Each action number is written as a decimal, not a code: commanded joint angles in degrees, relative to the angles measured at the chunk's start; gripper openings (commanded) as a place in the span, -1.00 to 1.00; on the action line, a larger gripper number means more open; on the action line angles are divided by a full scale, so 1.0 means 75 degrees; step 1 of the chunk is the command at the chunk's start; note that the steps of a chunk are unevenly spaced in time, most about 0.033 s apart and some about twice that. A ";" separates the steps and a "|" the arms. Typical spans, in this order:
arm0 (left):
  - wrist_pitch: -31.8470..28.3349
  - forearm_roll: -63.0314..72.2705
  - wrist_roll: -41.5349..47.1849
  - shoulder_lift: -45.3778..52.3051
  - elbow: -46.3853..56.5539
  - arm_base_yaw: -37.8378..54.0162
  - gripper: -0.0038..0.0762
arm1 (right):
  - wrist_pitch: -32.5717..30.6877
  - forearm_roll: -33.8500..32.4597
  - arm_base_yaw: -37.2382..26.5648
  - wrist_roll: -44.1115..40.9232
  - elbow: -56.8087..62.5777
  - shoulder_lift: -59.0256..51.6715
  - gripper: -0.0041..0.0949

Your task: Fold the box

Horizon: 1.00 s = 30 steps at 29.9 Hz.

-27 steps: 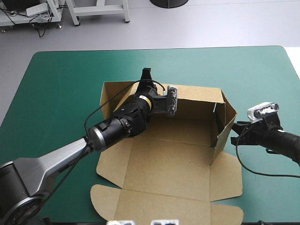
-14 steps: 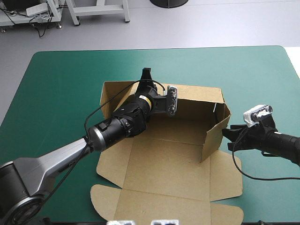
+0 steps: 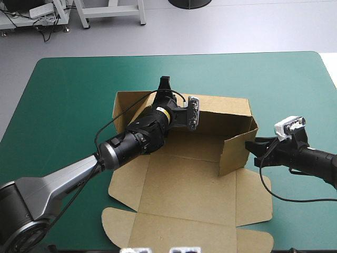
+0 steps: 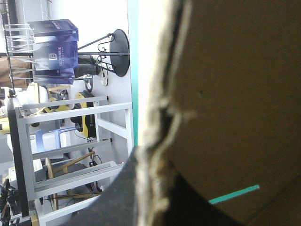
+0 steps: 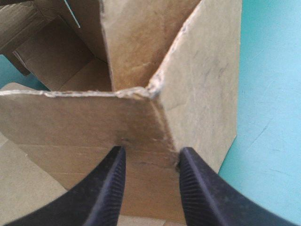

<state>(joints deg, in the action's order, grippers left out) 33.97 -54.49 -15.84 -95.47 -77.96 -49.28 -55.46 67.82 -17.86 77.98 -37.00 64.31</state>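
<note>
Bears from the right on the box's (image 3: 184, 179) inward-angled right end flap with the right tool (image 3: 253, 146), fingers apart; clamps its left-to-right far wall in the left tool (image 3: 165, 87).

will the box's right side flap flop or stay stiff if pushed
Likely stiff but hinging: the side flap stands unbowed, angled inward at its creased corner ahead of the open right gripper. Probably light, thin board. The box might slide, though the left gripper clamps its rear wall.
</note>
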 commanded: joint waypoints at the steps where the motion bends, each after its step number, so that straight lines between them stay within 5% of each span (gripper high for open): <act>1: -0.0085 0.0531 0.0085 0.0167 -0.0022 -0.0058 -0.93 | -0.0272 0.0486 0.0156 0.0094 -0.0155 0.0074 -0.18; 11: -0.0115 0.0505 0.0085 0.0167 -0.0022 -0.0058 -0.93 | 0.1876 0.0547 0.1494 -0.0017 -0.0155 0.0365 -0.18; 24: -0.0115 0.0505 0.0099 0.0167 -0.0022 -0.0058 -0.93 | 0.3595 0.1125 0.1664 -0.0017 -0.0155 0.0735 -0.21; 27: -0.0115 0.0505 0.0099 0.0167 -0.0022 -0.0058 -0.93 | 0.3739 0.1197 0.1664 0.0017 -0.0155 0.0786 -0.43; 30: -0.0098 0.0505 0.0099 0.0167 -0.0022 -0.0058 -0.93 | 0.3753 0.1197 0.1664 0.0237 -0.0155 0.0786 -0.91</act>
<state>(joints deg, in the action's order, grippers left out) 33.46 -54.49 -15.88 -95.47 -77.85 -49.28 -30.45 74.71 -5.17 78.45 -36.94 70.83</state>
